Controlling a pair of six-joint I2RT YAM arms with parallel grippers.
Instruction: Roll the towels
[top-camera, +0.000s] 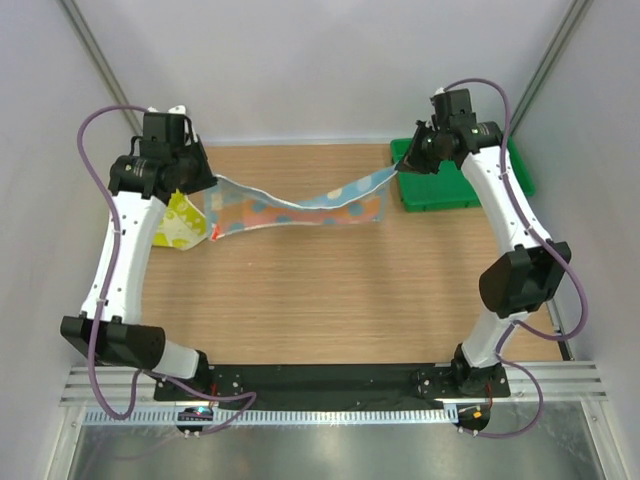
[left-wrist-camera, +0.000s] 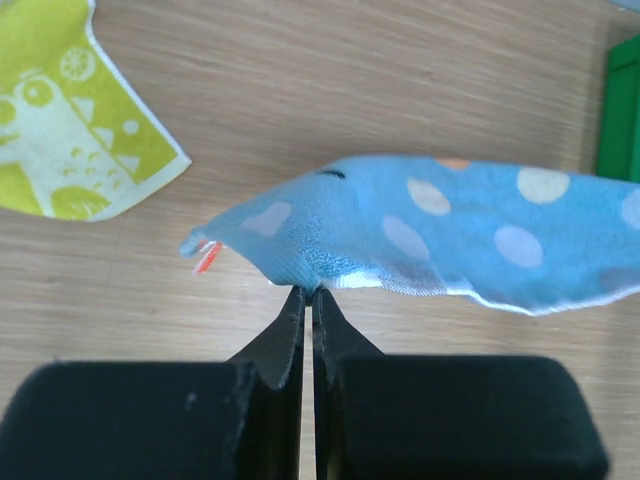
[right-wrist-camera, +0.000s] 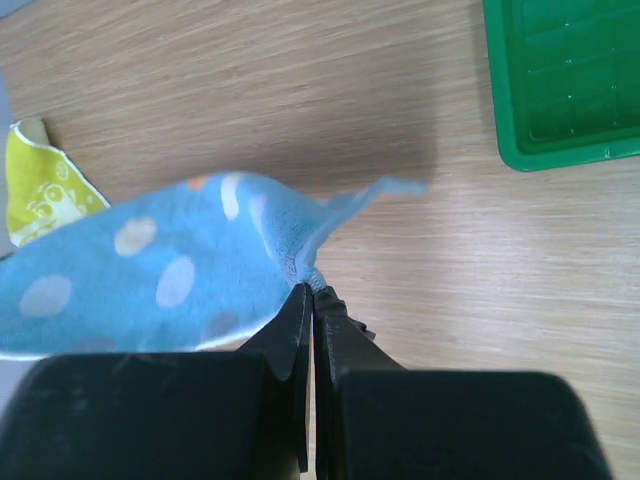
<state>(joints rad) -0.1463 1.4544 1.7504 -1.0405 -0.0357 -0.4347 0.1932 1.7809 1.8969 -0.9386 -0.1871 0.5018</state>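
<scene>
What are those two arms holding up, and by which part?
The blue dotted towel, stretched between them: the left arm's fingers pinch one end, the right arm's fingers the other.

A light wood-grain surface (top-camera: 330, 290) is seen enclosed by plain pale walls (top-camera: 300, 60), a shallow green rectangular plastic tray (top-camera: 435, 192) is set flat at its far right corner, and ribbed metal rails (top-camera: 565, 382) are laid along its near edge.

No readable text, labels or numbers, yellow towel (left-wrist-camera: 70, 130) seemingly shows pictures only
</scene>
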